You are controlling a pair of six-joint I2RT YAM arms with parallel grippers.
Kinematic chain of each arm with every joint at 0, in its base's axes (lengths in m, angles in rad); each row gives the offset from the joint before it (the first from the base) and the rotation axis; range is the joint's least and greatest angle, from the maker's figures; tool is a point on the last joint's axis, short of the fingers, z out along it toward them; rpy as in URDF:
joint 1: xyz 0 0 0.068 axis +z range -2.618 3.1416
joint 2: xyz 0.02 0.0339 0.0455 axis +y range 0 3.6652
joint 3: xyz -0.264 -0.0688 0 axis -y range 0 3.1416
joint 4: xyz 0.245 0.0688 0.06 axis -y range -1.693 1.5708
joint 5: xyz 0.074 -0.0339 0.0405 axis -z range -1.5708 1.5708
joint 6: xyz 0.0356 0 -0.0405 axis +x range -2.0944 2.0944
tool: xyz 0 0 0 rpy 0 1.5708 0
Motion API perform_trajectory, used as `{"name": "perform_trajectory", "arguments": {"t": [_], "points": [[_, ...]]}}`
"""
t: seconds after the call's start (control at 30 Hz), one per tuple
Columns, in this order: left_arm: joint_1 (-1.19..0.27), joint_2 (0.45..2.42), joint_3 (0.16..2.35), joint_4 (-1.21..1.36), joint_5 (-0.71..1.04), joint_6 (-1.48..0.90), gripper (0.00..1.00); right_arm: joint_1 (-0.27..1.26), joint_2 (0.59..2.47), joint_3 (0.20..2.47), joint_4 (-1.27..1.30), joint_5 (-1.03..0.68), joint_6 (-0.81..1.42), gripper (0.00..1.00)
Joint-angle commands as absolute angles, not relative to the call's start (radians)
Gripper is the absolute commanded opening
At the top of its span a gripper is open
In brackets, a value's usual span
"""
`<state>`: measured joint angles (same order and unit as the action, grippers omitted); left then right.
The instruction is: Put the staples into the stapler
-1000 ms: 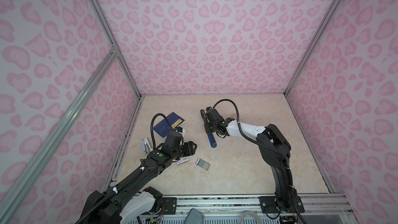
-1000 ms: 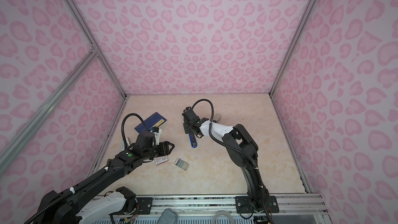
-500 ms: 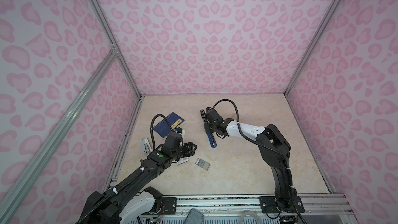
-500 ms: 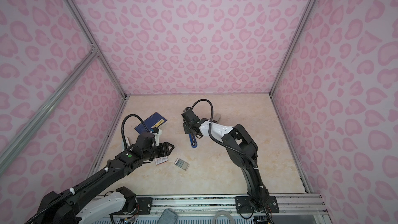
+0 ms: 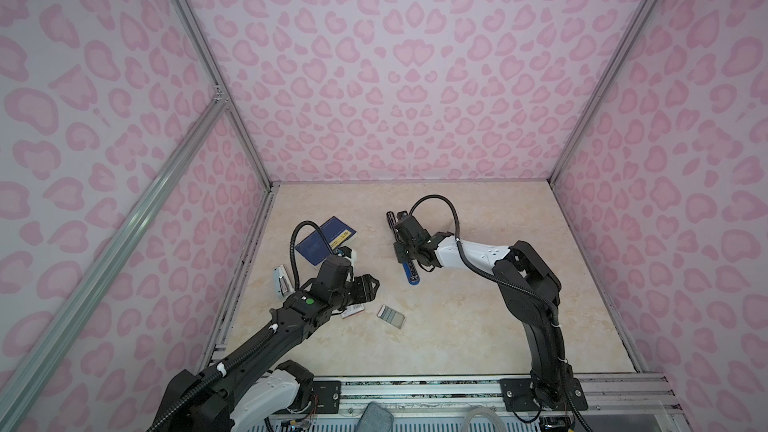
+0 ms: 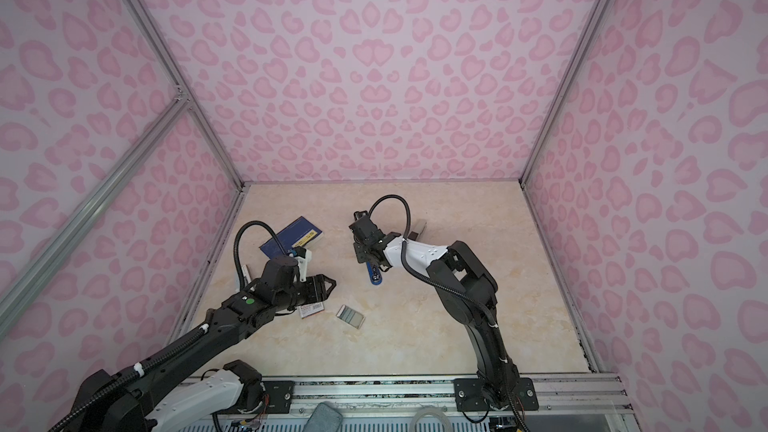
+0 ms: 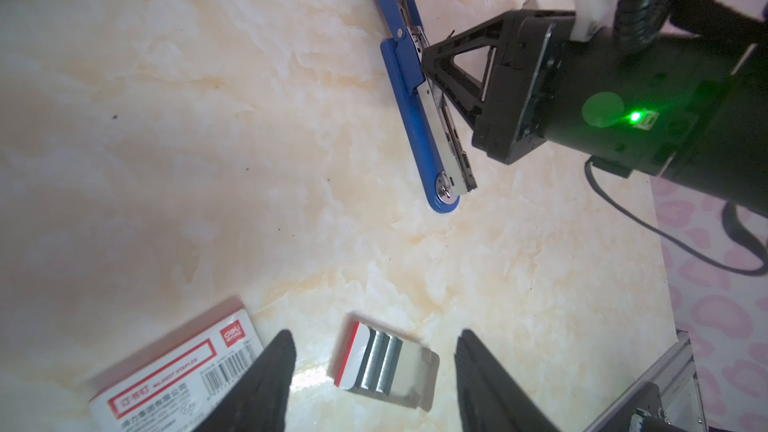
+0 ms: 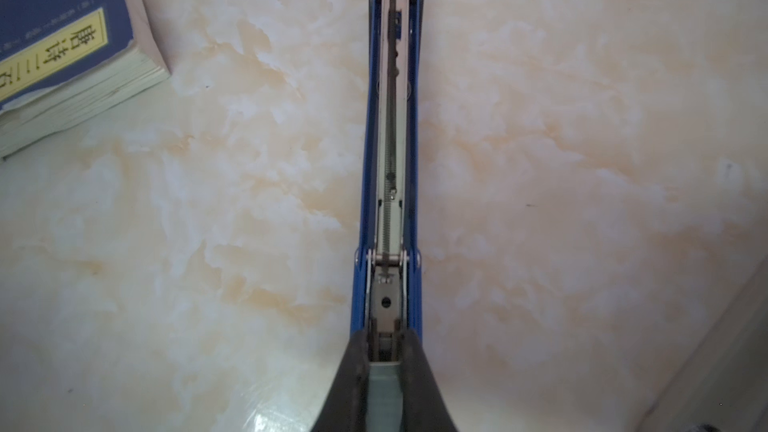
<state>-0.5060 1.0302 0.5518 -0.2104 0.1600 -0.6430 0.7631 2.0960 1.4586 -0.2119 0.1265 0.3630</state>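
Lying on the table (untouched): staples (image 7: pixel 383 361)

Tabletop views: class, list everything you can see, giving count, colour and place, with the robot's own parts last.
stapler: one, blue and silver, opened flat mid-table
staples: several strips, silvery-grey, in the tray
tray: one, white, nearer the robot than the stapler
sleeve: one, white with red label, beside the tray, apart
book: one, dark blue, far left of the table
small item: one, white and silver, by the left wall; unidentifiable
boxy item: one, pale, beyond the right arm
table: one, beige marbled
walls: three, pink-patterned, around the table
left gripper: one, black, open, near the sleeve
right gripper: one, black, shut on the stapler
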Motion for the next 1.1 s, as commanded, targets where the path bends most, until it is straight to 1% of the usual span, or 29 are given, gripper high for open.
{"name": "perform_trajectory", "arguments": {"t": [0.0, 0.1, 0.23, 0.37, 0.47, 0.6, 0.73, 1.07], "points": [[-0.506, 1.029, 0.552, -0.191, 0.161, -0.645, 0.64, 0.766, 2.09, 1.445, -0.218, 0.146, 0.362, 0.17], [-0.506, 1.031, 0.554, -0.191, 0.161, -0.646, 0.64, 0.767, 2.083, 1.443, -0.221, 0.147, 0.362, 0.21], [-0.506, 1.029, 0.552, -0.189, 0.161, -0.647, 0.64, 0.769, 2.064, 1.445, -0.227, 0.152, 0.361, 0.3], [-0.506, 1.028, 0.553, -0.19, 0.16, -0.647, 0.64, 0.767, 2.054, 1.47, -0.251, 0.152, 0.35, 0.34], [-0.506, 1.023, 0.554, -0.189, 0.157, -0.649, 0.64, 0.765, 2.064, 1.512, -0.277, 0.157, 0.354, 0.34], [-0.505, 1.019, 0.549, -0.189, 0.155, -0.65, 0.64, 0.759, 2.093, 1.549, -0.298, 0.109, 0.341, 0.33], [-0.506, 1.016, 0.541, -0.189, 0.153, -0.653, 0.64, 0.755, 2.12, 1.58, -0.314, 0.077, 0.341, 0.37], [-0.505, 1.008, 0.534, -0.19, 0.149, -0.656, 0.64, 0.744, 2.171, 1.627, -0.352, 0.031, 0.345, 0.39]]}}
